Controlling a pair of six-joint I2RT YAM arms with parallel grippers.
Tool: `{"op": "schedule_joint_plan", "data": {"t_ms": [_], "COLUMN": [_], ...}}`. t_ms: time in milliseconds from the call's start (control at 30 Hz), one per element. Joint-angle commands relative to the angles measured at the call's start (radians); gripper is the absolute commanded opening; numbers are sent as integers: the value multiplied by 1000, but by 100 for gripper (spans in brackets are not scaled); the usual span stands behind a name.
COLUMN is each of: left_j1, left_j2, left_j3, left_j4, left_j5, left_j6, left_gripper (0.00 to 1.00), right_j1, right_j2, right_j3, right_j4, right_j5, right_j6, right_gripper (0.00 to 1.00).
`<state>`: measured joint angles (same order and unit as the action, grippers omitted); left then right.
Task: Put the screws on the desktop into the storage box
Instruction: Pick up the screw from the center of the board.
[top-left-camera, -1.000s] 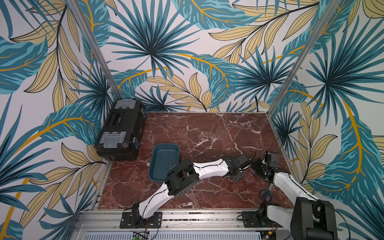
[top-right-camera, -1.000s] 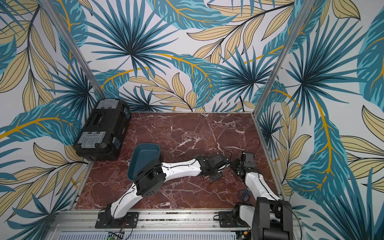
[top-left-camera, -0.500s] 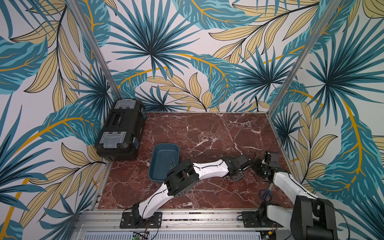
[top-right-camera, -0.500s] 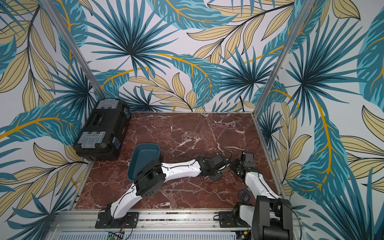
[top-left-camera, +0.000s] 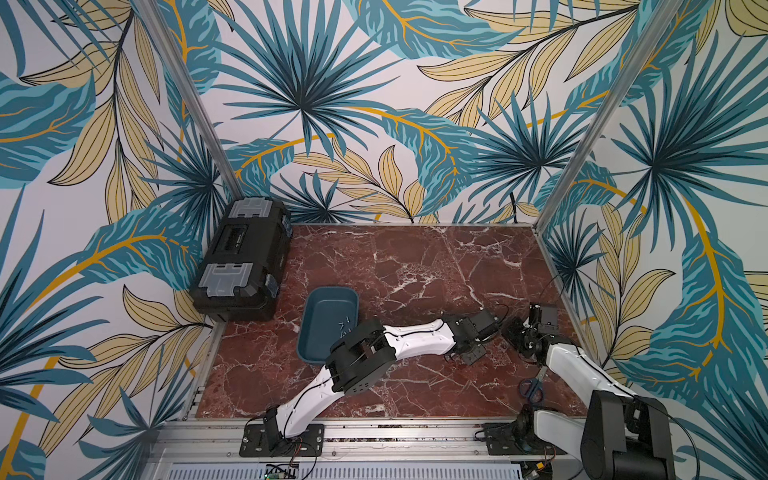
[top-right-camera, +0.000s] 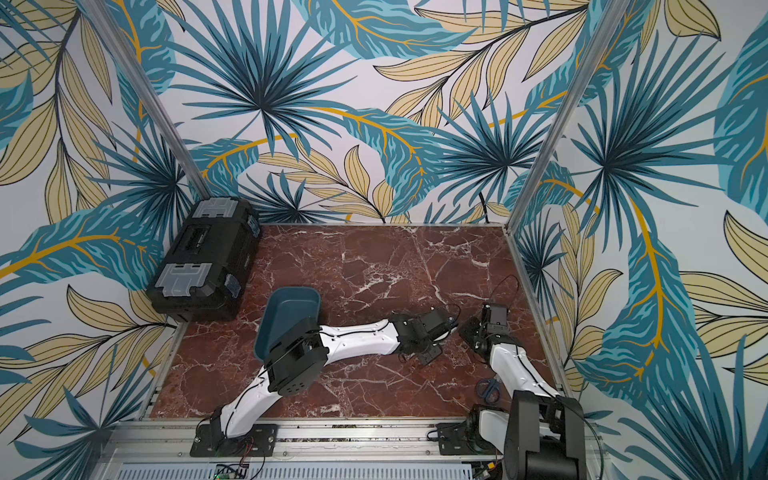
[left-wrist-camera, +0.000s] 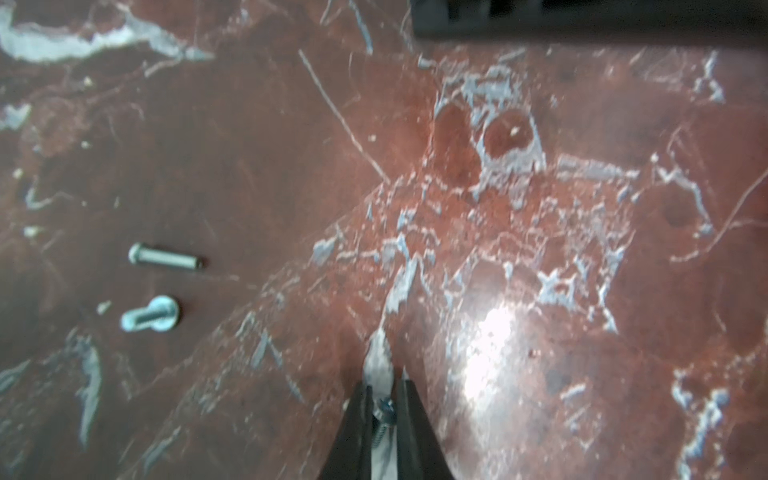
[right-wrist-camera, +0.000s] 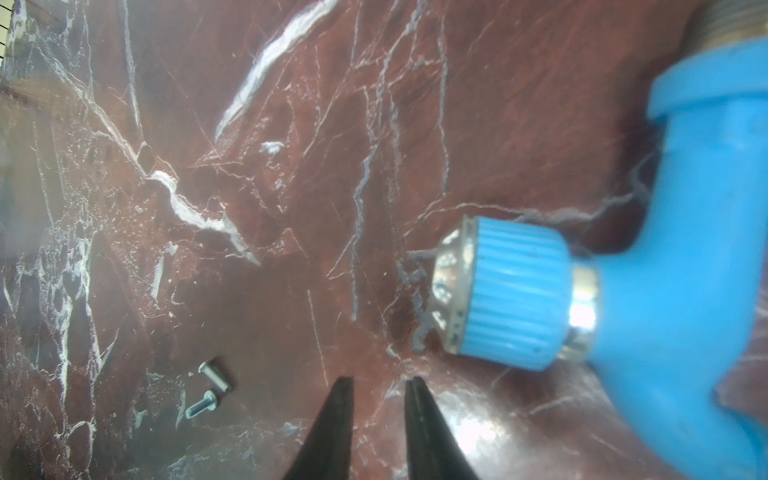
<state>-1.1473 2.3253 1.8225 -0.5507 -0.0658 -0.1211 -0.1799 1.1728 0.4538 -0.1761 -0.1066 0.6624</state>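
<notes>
My left gripper (left-wrist-camera: 385, 386) is low over the desktop (left-wrist-camera: 498, 208), its black jaws shut on one small silvery screw (left-wrist-camera: 383, 409) lying between them. Two more screws (left-wrist-camera: 166, 259) (left-wrist-camera: 151, 318) lie loose to one side. In the right wrist view my right gripper (right-wrist-camera: 378, 380) stands open with bare marble between its fingers, and two screws (right-wrist-camera: 215, 376) (right-wrist-camera: 201, 404) lie close beside it. The teal storage box (top-left-camera: 322, 316) (top-right-camera: 286, 316) sits behind my left arm, with several screws (top-left-camera: 344, 326) in it.
A blue tap fitting with a ribbed knob (right-wrist-camera: 515, 295) lies close to the right gripper. Blue-handled scissors (top-left-camera: 534, 388) lie near the front right. A black toolbox (top-left-camera: 243, 259) stands at the back left. The right wall is close behind the right arm.
Both arms stand almost where they were a second ago. Neither the box nor the scissors has moved.
</notes>
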Motion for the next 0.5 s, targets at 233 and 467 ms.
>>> {"op": "schedule_joint_plan", "data": {"t_ms": [233,467], "left_j1": [77,250], "left_j2": [-371,-739], "left_j3": [-266,-599], "left_j4": [32,-18], "left_j5": [-8,-151], "left_j6": [-103,-212], "left_gripper": [0,0], "right_j1": [-6,-6], "right_j2": [4,-6], "right_j3": [-21,-26], "right_j4": [20,26], "right_j5": [-23,-35], "right_j6": [6,5], "right_gripper": [27,27]}}
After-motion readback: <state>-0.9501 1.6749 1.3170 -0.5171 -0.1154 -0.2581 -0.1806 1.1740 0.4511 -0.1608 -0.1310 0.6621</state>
